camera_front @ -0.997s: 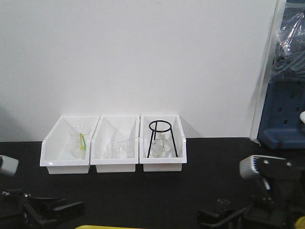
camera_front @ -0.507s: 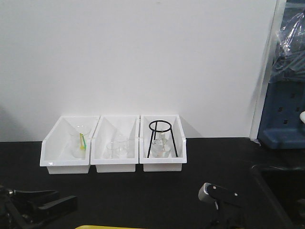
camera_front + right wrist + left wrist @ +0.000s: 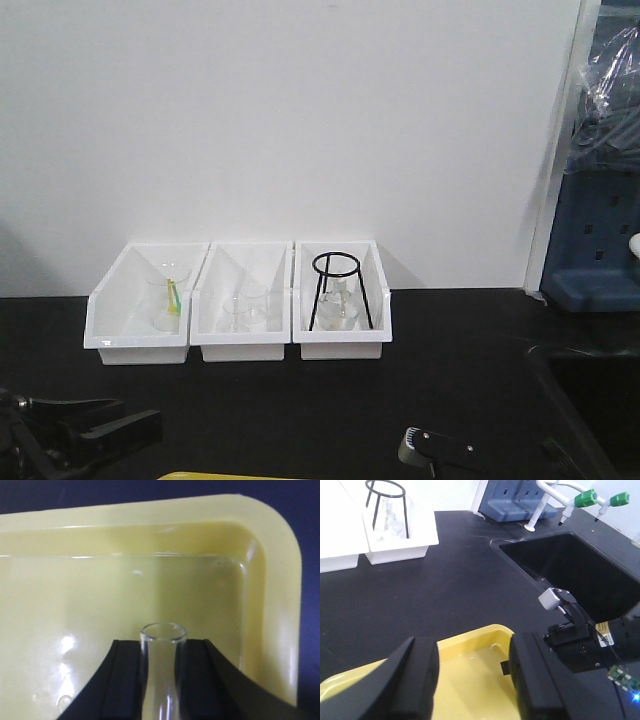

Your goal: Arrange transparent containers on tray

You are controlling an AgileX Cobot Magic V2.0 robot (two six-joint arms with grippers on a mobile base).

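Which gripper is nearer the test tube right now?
Right. The right gripper grips the test tube over the yellow tray; the left gripper hovers open, empty, over another part.

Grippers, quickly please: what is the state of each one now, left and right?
Left gripper: open, holding nothing, above the yellow tray.
Right gripper: shut on a glass test tube, over the tray.
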